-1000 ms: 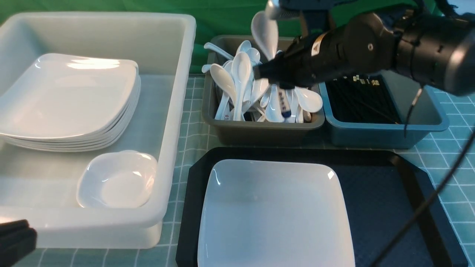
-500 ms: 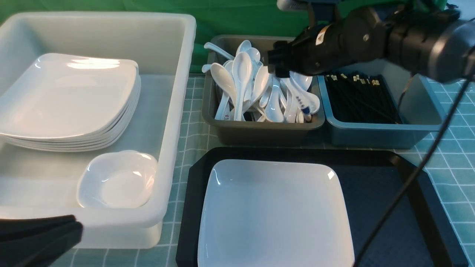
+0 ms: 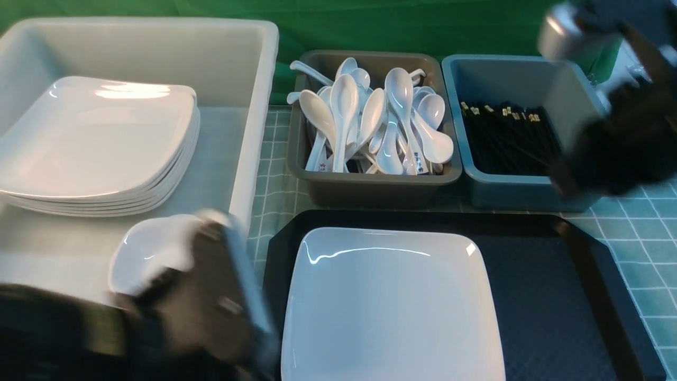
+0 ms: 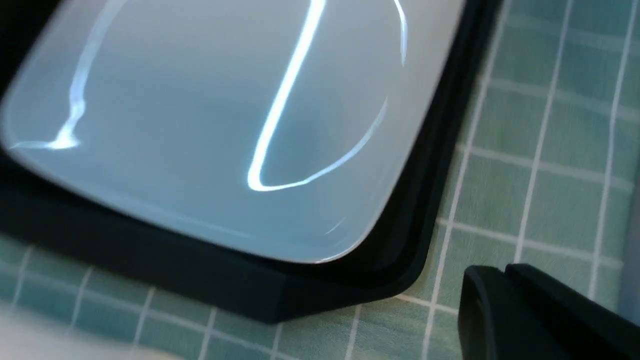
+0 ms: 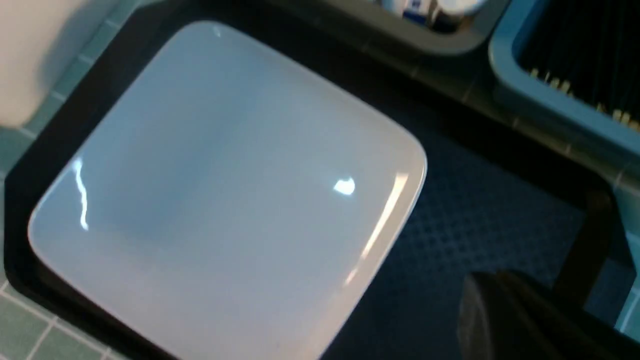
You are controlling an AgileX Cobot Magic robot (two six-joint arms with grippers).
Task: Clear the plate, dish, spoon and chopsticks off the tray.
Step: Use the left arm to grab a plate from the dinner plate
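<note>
On the far left sits a big white tub [image 3: 259, 132]. A stack of plates [image 3: 100, 137] lies in it, and the small dish [image 3: 143, 248] sits in its near corner. The left arm [image 3: 201, 307] is a dark blur in front of the dish and hides part of it. The left gripper [image 4: 500, 295] has its fingers pressed together and holds nothing. It is over the green checked cloth [image 4: 540, 150], just beside a corner of the tray [image 3: 529, 286].

The big plate [image 3: 391, 301] lies flat on the left half of the black tray. Behind the tray, a grey bin [image 3: 370, 185] is full of white spoons [image 3: 370, 121]. Next to it, a blue bin [image 3: 518, 185] holds black chopsticks [image 3: 502, 137].

The right arm [image 3: 624, 153] is a blur in front of the blue bin. The right gripper [image 5: 500, 305] is closed and empty, above the bare tray floor beside the plate.
</note>
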